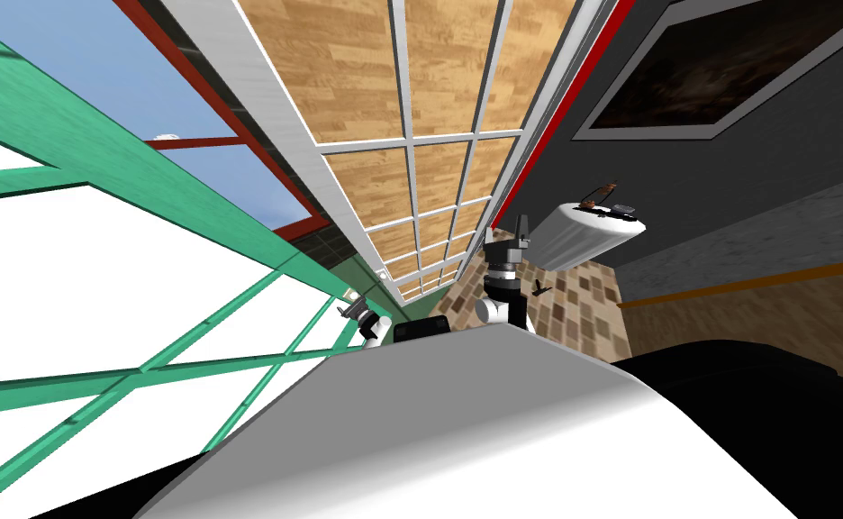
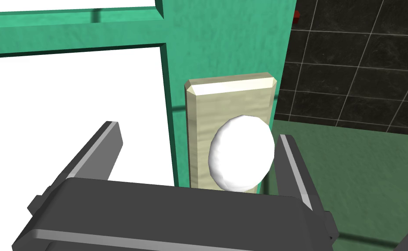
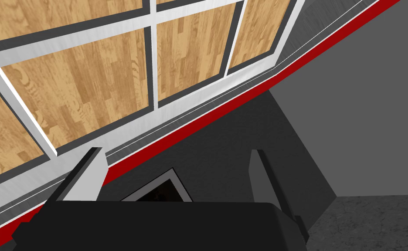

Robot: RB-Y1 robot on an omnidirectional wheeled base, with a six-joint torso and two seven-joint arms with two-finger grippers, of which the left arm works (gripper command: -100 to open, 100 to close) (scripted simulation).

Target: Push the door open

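Left gripper (image 2: 197,133): fingers apart, straddling the white knob (image 2: 241,152) on its beige plate (image 2: 229,98) at the green door (image 2: 229,39) edge. The knob sits just beside one finger, clear of the other. Right gripper (image 3: 175,152): fingers apart, raised.

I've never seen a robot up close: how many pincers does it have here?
2. The left pincer is open at the white knob on the green door. The right pincer, also open, is raised beside the white-framed wood-patterned panels.
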